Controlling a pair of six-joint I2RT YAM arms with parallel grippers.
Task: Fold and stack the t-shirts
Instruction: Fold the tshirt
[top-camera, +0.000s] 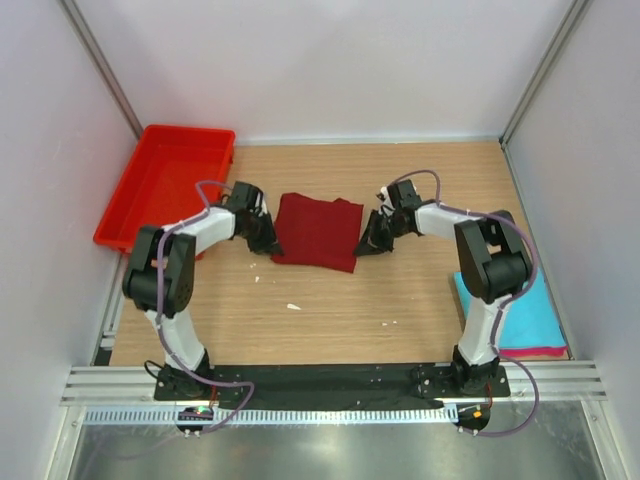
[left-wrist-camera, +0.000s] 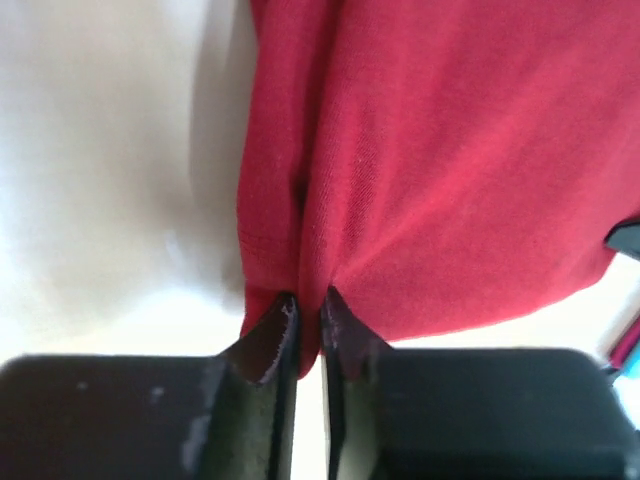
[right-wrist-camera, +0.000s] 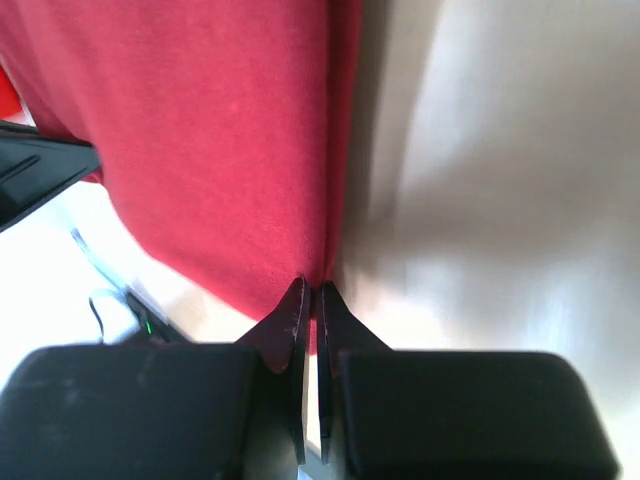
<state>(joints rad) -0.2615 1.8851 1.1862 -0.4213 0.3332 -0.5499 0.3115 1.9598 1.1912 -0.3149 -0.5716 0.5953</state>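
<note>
Left fingers (left-wrist-camera: 265, 345) and right fingers (right-wrist-camera: 285, 325) are each pinched shut on opposite near corners of the maroon shirt (top-camera: 318, 232), which lies between them on the surface (top-camera: 330, 310).

- I read open bench (top-camera: 330, 320) between the arm bases and the maroon t-shirt (top-camera: 318, 232); only small white scraps (top-camera: 293, 306) lie there.
- The left gripper (top-camera: 268, 243) and right gripper (top-camera: 368, 243) pinch the shirt's left and right edges, blocking side approach.
- Behind the shirt I see bare bench up to the back wall (top-camera: 330, 70).
- The red tray (top-camera: 165, 180) fills the far-left corner, close to the left arm.
- The turquoise t-shirt (top-camera: 520, 315), lying on the pink t-shirt (top-camera: 535, 351), occupies the near-right edge beside the right arm.
</note>
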